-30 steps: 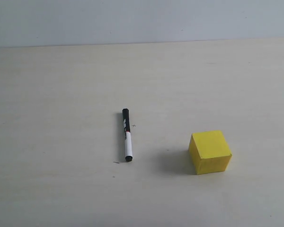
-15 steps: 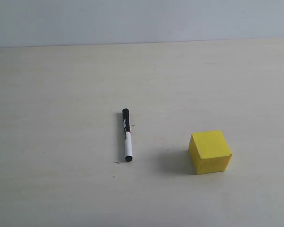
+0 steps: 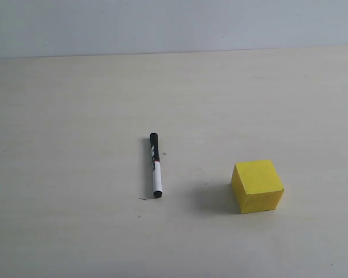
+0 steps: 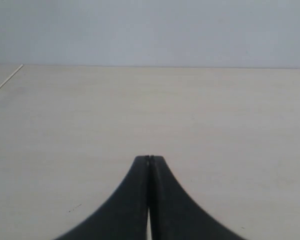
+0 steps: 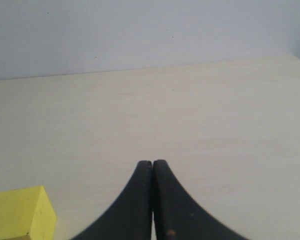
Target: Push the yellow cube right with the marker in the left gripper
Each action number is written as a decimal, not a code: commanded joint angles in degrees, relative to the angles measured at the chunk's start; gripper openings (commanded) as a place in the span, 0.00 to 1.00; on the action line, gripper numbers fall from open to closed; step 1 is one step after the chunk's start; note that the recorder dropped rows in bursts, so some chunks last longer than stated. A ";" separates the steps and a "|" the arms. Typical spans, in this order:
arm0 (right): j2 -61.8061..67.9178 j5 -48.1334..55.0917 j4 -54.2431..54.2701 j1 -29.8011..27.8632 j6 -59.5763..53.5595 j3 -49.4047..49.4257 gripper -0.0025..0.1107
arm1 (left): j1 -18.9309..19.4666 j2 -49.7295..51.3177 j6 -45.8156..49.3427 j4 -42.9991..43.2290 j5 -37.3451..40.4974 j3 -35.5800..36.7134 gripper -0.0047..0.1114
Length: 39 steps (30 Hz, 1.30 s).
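The marker (image 3: 156, 165) lies flat on the pale table, black cap end away from the camera and white barrel toward it, held by nothing. The yellow cube (image 3: 257, 186) rests to its right, apart from it; one corner of the yellow cube (image 5: 21, 214) shows in the right wrist view. Neither arm appears in the exterior view. My left gripper (image 4: 149, 159) is shut with nothing between its black fingers, over bare table. My right gripper (image 5: 152, 163) is shut and empty too, with the cube off to one side of it.
The light wooden table (image 3: 75, 104) runs back to a plain pale wall (image 3: 174, 23). A table edge (image 4: 6, 80) shows at one side of the left wrist view.
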 commanded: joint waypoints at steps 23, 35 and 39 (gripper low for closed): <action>-0.28 -0.19 0.15 0.05 -0.26 0.22 0.02 | -4.83 -12.31 -0.86 3.40 10.71 1.39 0.04; -0.28 -0.19 0.15 0.05 -0.26 0.22 0.02 | -4.83 -12.31 -12.29 3.66 7.68 5.14 0.04; -0.28 -0.19 0.15 0.05 -0.26 0.22 0.02 | -4.83 -12.31 -10.49 4.16 7.33 5.14 0.04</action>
